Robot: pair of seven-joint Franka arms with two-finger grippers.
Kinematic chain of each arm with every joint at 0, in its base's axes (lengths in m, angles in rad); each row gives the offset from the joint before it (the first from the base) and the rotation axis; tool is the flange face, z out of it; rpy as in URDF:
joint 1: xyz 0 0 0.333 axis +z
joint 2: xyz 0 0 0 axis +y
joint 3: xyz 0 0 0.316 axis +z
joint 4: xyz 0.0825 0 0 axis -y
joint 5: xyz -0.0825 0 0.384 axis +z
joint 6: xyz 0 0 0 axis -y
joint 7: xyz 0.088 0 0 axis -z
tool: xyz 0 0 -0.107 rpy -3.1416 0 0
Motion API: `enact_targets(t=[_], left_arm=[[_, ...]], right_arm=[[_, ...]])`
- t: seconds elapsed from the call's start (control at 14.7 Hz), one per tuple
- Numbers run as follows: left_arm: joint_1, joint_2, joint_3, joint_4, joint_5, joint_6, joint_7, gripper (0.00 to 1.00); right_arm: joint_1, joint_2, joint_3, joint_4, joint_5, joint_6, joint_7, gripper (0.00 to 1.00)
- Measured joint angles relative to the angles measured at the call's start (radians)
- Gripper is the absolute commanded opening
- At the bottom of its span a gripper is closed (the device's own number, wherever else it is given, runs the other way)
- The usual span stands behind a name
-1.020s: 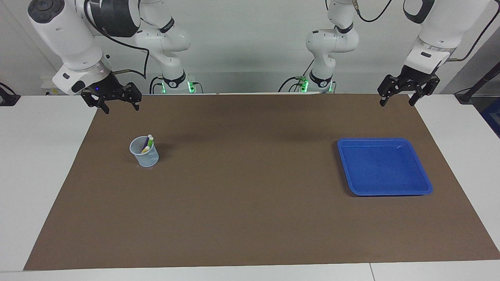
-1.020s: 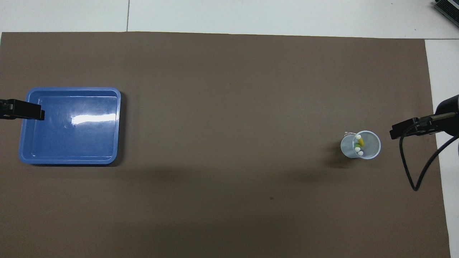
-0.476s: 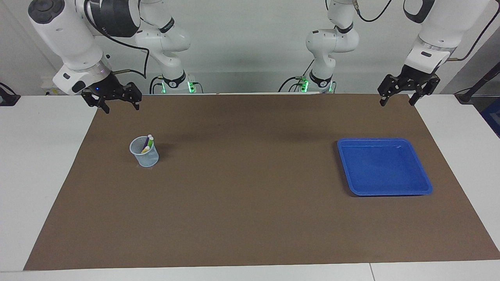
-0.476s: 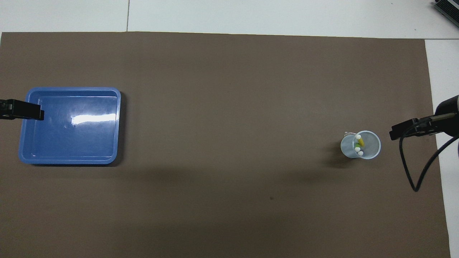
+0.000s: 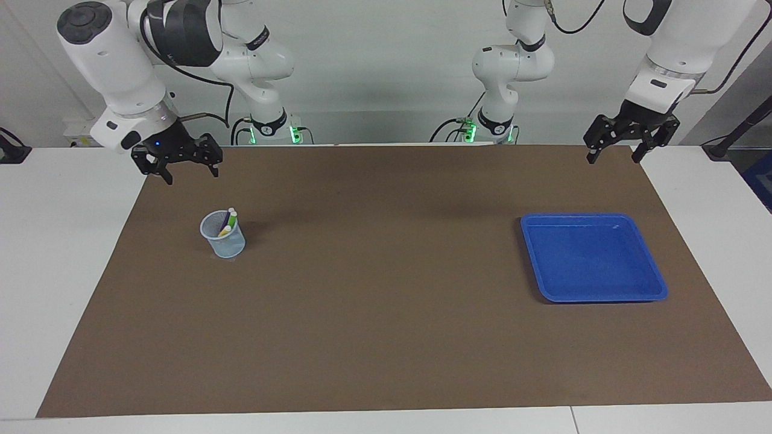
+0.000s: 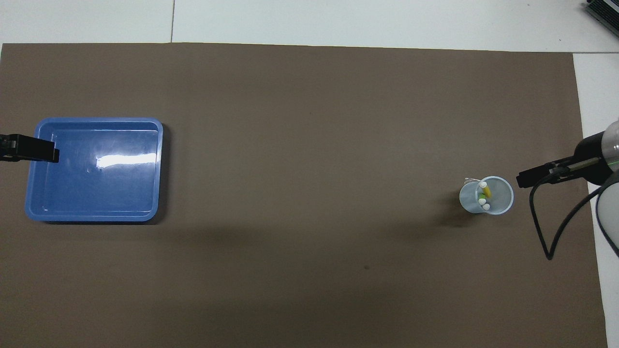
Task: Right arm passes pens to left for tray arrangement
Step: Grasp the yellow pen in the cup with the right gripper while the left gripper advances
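Three pens (image 5: 228, 222) stand in a pale mesh cup (image 5: 223, 235) on the brown mat (image 5: 386, 337), toward the right arm's end. The blue tray (image 5: 594, 257) lies bare at the left arm's end. Right gripper (image 5: 177, 170) and left gripper (image 5: 615, 157) hang raised, fingers apart, holding nothing. White table (image 5: 66, 253), grey wall.

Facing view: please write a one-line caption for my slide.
Pens stand in a mesh cup; blue tray empty.

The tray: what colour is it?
Bright blue; the tray shows best in the facing view.
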Motion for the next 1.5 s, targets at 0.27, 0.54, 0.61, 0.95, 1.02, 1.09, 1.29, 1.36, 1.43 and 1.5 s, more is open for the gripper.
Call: enact_targets(t=[0.27, 0.54, 0.61, 0.95, 1.02, 1.09, 1.29, 1.36, 1.43, 1.5], left_arm=[[0.000, 0.000, 0.000, -0.003, 0.000, -0.008, 0.000, 1.00], [-0.001, -0.003, -0.003, -0.016, 0.000, -0.017, -0.015, 1.00], [-0.002, -0.007, -0.007, -0.028, -0.001, -0.017, -0.045, 1.00], [-0.077, -0.068, -0.021, -0.183, -0.098, 0.092, -0.304, 1.00], [-0.086, -0.087, -0.023, -0.224, -0.140, 0.124, -0.337, 1.00], [-0.090, -0.107, -0.022, -0.268, -0.182, 0.152, -0.363, 1.00], [-0.094, -0.161, -0.023, -0.373, -0.284, 0.180, -0.443, 1.00], [-0.096, -0.177, -0.023, -0.400, -0.329, 0.181, -0.474, 1.00], [-0.098, -0.191, -0.023, -0.424, -0.369, 0.182, -0.499, 1.00], [-0.103, -0.204, -0.023, -0.448, -0.405, 0.182, -0.520, 1.00]], right_arm=[[0.001, 0.003, 0.001, -0.109, 0.000, 0.165, -0.198, 0.96], [-0.018, 0.068, -0.004, -0.172, 0.000, 0.295, -0.362, 0.56], [-0.018, 0.090, -0.005, -0.174, 0.000, 0.316, -0.375, 0.51], [0.000, 0.135, 0.000, -0.219, 0.000, 0.372, -0.325, 0.51], [0.006, 0.135, 0.001, -0.225, 0.000, 0.372, -0.295, 0.51], [0.012, 0.135, 0.001, -0.229, 0.000, 0.372, -0.261, 0.51], [0.015, 0.134, 0.001, -0.238, 0.000, 0.372, -0.193, 0.51], [0.015, 0.134, 0.001, -0.243, 0.000, 0.372, -0.188, 0.51], [0.015, 0.134, 0.001, -0.249, 0.000, 0.372, -0.186, 0.51], [0.015, 0.133, 0.001, -0.256, 0.000, 0.372, -0.185, 0.51]])
